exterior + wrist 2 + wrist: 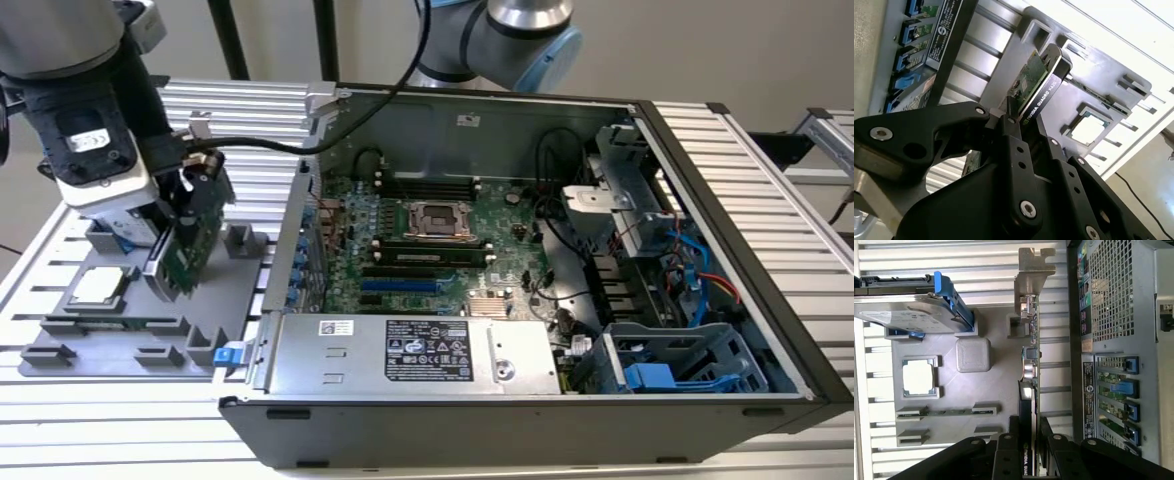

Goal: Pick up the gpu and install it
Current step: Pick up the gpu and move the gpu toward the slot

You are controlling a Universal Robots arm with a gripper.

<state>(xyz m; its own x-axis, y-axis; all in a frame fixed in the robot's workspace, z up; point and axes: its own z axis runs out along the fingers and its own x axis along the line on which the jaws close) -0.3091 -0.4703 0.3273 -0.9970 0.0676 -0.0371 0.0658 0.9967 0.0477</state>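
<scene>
**Holding the gpu by a thin pinch: watch for twist and snags**

Status: the gripper [1021,120] is clamped on the gpu [1036,80]. Its fingers [1014,150] press the green face and the black cooler face. The card stands on edge, slightly tilted, over the grey tray [80,340]. That puts it on the exterior view's left of the open computer case [534,420]. You can't tell from these views whether the lower edge is clear of the tray's holder.

Risks as I judge them:

- **Pivot in the grip.** In the first wrist view the fingers hold the card near its middle, and the silver bracket [1031,270] sits at one end, so both ends of the card overhang. Any quick turn or bump can rotate it between the pads, and then it meets the slot crooked.
- **Catching on the tray.** If the edge sits in its holder, a sideways pull drags the tray or flexes the board. The hard drive [909,315] and CPU chip [918,376] lie near and could get knocked.
- **Case wall.** The case side is just beside the card. A low crossing clips the bracket on the rim.
- **Cable.** The black cable [267,145] runs from the wrist toward the case rim and can hook there.
- **Seating.** The motherboard [414,240] is crowded. A tilted card pressed down risks the edge connector or nearby parts.
</scene>
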